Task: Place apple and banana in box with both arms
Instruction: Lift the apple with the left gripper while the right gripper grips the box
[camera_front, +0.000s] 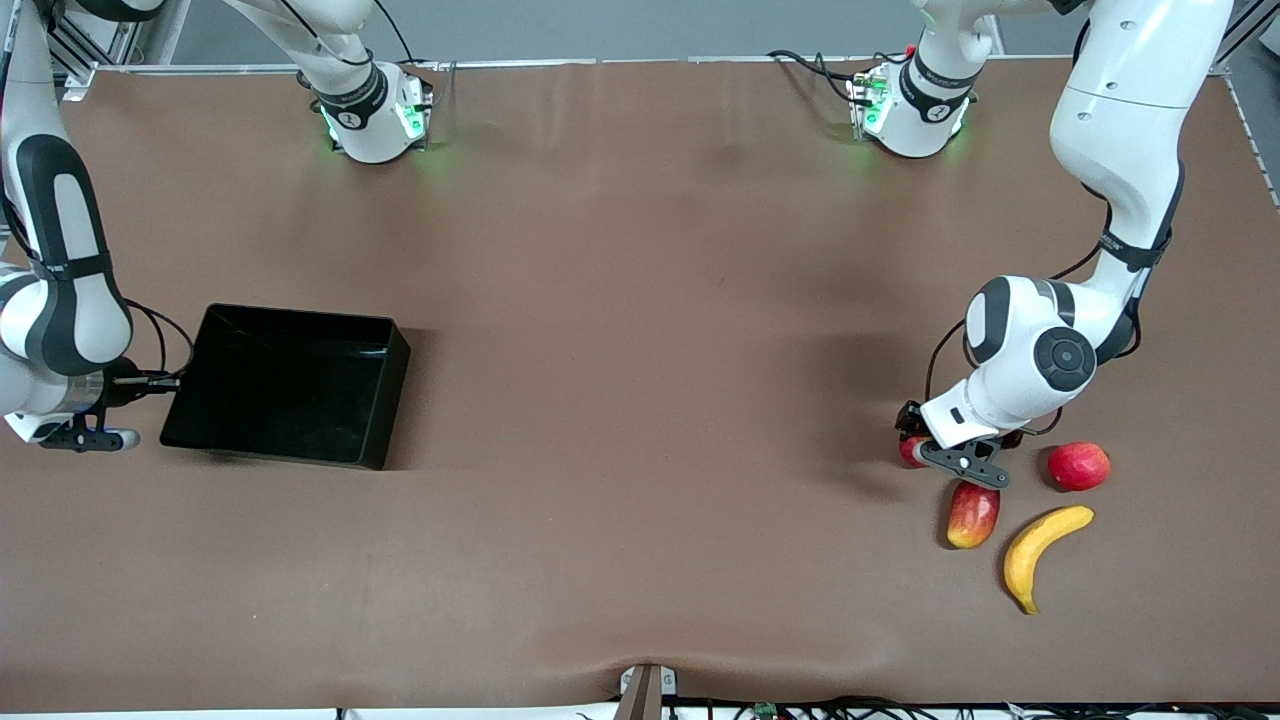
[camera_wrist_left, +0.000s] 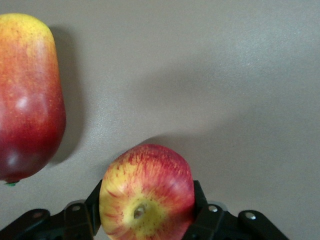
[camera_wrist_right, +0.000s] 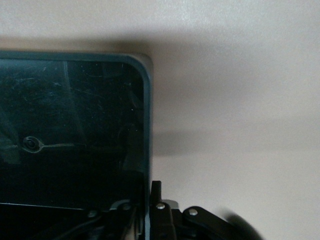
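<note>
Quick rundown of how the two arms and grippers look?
Both arms are glossy white jointed shells with dark grey-black bands and round joint caps. Thin black cables run along them. The bases glow green. The left gripper and right gripper are black two-finger units on white wrist housings.

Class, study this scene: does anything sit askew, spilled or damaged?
The box sits skewed to the table edge, its wall pinched by the right gripper. Otherwise nothing odd: left gripper clamps the apple.
</note>
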